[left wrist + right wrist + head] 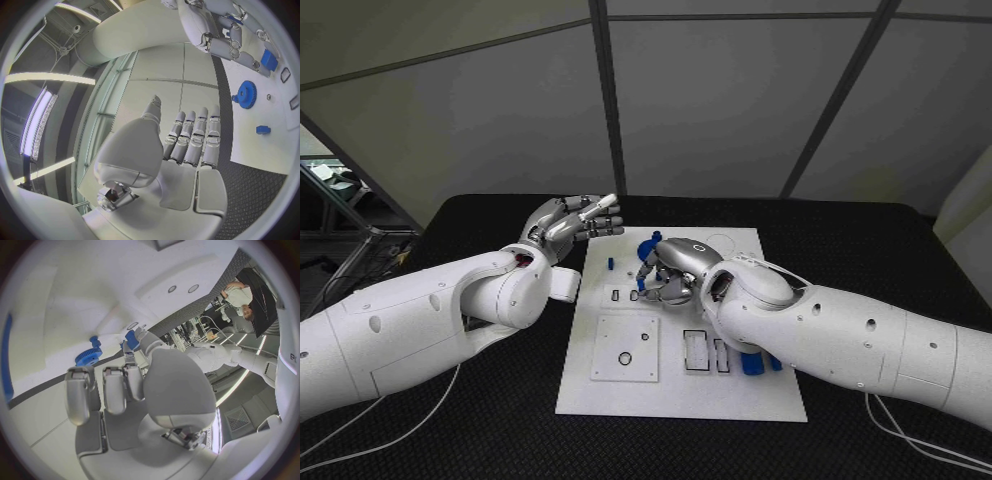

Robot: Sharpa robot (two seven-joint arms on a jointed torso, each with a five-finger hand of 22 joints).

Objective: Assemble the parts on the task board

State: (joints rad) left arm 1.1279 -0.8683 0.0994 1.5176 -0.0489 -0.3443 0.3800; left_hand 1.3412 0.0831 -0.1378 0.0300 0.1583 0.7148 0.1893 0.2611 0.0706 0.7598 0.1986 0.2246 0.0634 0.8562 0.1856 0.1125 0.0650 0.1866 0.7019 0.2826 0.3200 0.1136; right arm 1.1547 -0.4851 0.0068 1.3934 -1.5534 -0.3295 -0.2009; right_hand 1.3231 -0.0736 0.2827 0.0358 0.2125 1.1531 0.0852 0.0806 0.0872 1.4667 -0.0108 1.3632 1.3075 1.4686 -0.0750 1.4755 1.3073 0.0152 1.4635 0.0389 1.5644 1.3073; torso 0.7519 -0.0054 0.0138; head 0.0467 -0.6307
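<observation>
The white task board (733,400) lies in the middle of the black table. My right hand (672,270) hovers low over the board's far half and pinches a small blue part (131,338) between its thumb and a fingertip; the same part (269,59) shows beside its fingers in the left wrist view. A blue gear (651,246) sits on the board just beyond that hand. My left hand (574,222) is raised off the board's far left corner with its fingers (194,137) straight and apart, holding nothing.
Another small blue part (263,130) lies on the board near the gear (247,94). More blue parts (759,362) rest at the board's right edge under my right forearm. Rectangular slots (697,352) and a square plate (626,347) occupy the board's near half.
</observation>
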